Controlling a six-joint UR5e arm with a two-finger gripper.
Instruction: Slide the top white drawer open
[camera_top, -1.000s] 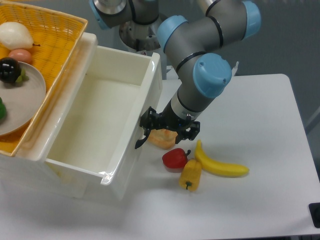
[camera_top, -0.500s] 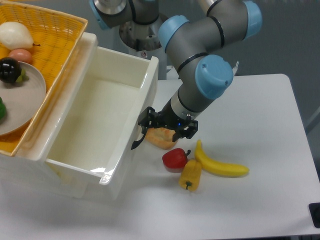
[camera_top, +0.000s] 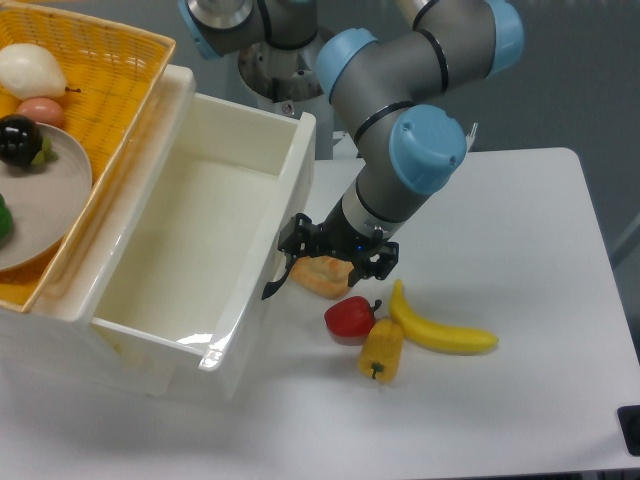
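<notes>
The top white drawer (camera_top: 190, 250) is pulled far out of the cabinet toward the table, and its deep inside is bare. Its curved black handle (camera_top: 274, 283) hangs on the front panel at the right. My gripper (camera_top: 336, 256) hovers just right of that front panel, level with the upper end of the handle. Its black fingers (camera_top: 294, 238) are spread apart and hold nothing. The left finger is close beside the handle's top. The lower drawer is hidden under the open one.
A yellow basket (camera_top: 120, 60) on the cabinet top holds a plate and some fruit. On the table below the gripper lie an orange food piece (camera_top: 322, 277), a red pepper (camera_top: 349, 317), a yellow pepper (camera_top: 382, 350) and a banana (camera_top: 440, 332).
The drawer front and the gripper have shifted slightly to the left over the last second. The gripper stays spread beside the handle.
</notes>
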